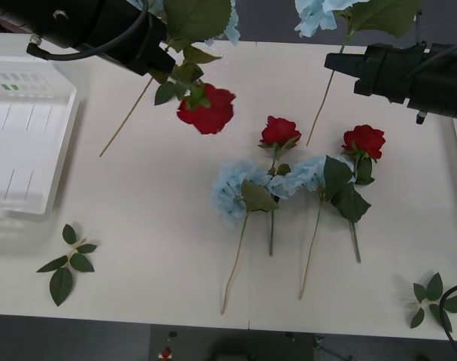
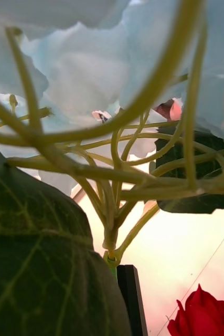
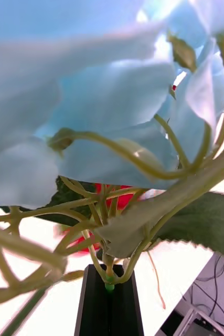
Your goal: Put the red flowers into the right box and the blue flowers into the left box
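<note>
**Both grippers carrying blue flowers, left box lying toward 8 o'clock**

Nearest the robot, loose leaf sprigs (image 1: 67, 263) are lying at the table (image 1: 138, 218) corners. Beyond them, two blue flowers (image 1: 230, 192) and two red roses (image 1: 279, 131) are resting mid-table, with their stems running toward 6 o'clock.

Farther out, the left gripper (image 1: 158, 63) is pinching the lifted blue cluster (image 3: 91, 105) at its stem. The tan stem is trailing toward 7 o'clock. A raised red rose (image 1: 206, 111) is hanging just beneath; whether it is gripped or merely tangled cannot be told.

The right gripper (image 1: 335, 66) is pressing its fingers on the stem of the second blue cluster (image 1: 315, 13).

The left box (image 1: 59, 150) is sitting at 8 o'clock from the left gripper and near it, but well apart from the right gripper. The left arm is therefore judged the better placed to deliver first
</note>
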`<state>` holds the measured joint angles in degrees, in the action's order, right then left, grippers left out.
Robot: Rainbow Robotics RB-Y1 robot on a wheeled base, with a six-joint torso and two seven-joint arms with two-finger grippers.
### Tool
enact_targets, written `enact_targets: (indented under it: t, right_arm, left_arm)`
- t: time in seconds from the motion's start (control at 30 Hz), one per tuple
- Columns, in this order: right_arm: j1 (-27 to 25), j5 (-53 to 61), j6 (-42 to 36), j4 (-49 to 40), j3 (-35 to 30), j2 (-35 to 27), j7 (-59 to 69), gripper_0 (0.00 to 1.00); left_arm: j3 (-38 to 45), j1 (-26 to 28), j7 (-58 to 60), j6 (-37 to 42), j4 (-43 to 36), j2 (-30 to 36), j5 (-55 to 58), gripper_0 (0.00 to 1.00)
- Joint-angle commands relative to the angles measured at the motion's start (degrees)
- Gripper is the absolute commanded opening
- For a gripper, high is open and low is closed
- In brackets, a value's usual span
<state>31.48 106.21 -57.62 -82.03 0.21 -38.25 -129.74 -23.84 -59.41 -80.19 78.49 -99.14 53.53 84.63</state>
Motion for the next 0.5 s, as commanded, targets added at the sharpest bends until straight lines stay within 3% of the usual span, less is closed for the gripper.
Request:
enact_targets:
  t: [0.03, 0.07, 0.1, 0.13, 0.17, 0.5]
  right_arm:
    - [1.7, 0.6, 0.6, -1.6, -1.1, -1.9, -1.7, 0.00]
    - [1.7, 0.6, 0.6, -1.6, -1.1, -1.9, -1.7, 0.00]
    - [1.7, 0.6, 0.7, -1.6, -1.1, -1.9, -1.7, 0.00]
    - [1.7, 0.6, 0.8, -1.6, -1.2, -2.0, -1.7, 0.00]
    - [1.7, 0.6, 0.8, -1.6, -1.1, -2.0, -1.7, 0.00]
    - [1.7, 0.8, 1.3, -1.6, -1.1, -2.4, -1.7, 0.00]
  left_arm:
    - [0.6, -1.8, -3.7, 0.2, 0.9, 1.2, 0.8, 0.00]
    - [0.6, -1.8, -3.8, 0.2, 1.0, 1.2, 0.4, 0.06]
    - [0.6, -1.8, -3.8, 0.2, 1.4, 1.2, 0.3, 0.60]
    - [0.5, -1.8, -3.8, 0.1, 1.8, 1.1, 0.2, 0.97]
    - [0.6, -1.8, -3.8, 0.0, 2.3, 1.1, 0.1, 1.00]
    - [0.5, -1.8, -4.7, -0.8, 3.0, 1.1, 0.0, 1.00]
